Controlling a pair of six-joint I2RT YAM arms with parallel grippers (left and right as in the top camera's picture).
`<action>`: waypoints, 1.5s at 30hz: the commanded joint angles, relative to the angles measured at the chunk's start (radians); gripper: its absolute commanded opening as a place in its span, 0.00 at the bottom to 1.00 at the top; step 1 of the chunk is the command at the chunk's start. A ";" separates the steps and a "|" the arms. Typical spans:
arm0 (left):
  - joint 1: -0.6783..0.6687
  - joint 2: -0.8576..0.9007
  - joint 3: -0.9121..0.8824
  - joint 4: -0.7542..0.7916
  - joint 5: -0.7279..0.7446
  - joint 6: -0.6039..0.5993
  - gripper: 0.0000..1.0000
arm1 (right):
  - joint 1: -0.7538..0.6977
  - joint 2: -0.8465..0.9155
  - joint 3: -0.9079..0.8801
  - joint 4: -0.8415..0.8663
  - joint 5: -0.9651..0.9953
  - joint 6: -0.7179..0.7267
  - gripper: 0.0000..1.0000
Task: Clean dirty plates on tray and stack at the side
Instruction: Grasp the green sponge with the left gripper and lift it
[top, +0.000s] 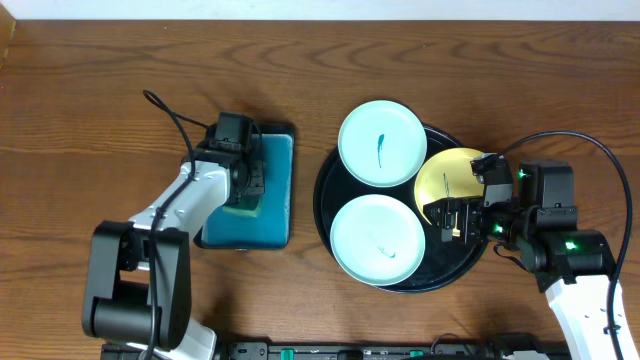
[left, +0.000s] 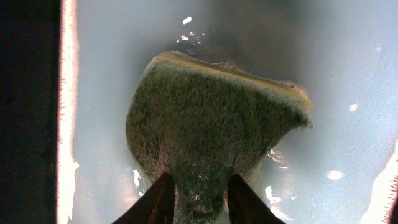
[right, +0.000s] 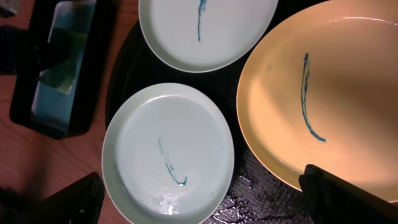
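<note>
While left end effector (left: 199, 180) pinches sponge (left: 211, 118), right end effector (right: 200, 174) spread empty, over yellow plate (right: 336, 93) rim.

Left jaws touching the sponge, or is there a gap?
Touching. In the left wrist view, the sponge is squeezed narrow where both jaws of the left gripper press its sides. No gap shows on either side.

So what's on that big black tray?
Two pale plates and a yellow plate, each with a blue squiggle. From above, the right gripper covers part of the yellow one, and the plates hide the tray beneath them.
</note>
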 joint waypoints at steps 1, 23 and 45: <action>0.001 0.103 -0.018 -0.006 -0.004 -0.010 0.24 | 0.013 0.001 0.017 -0.003 0.002 0.005 0.98; 0.013 -0.193 -0.013 -0.060 0.317 0.105 0.07 | 0.013 0.001 0.017 -0.008 0.001 0.006 0.99; 0.013 -0.286 -0.013 -0.145 0.359 0.102 0.07 | 0.014 0.001 0.017 -0.010 0.001 0.006 0.99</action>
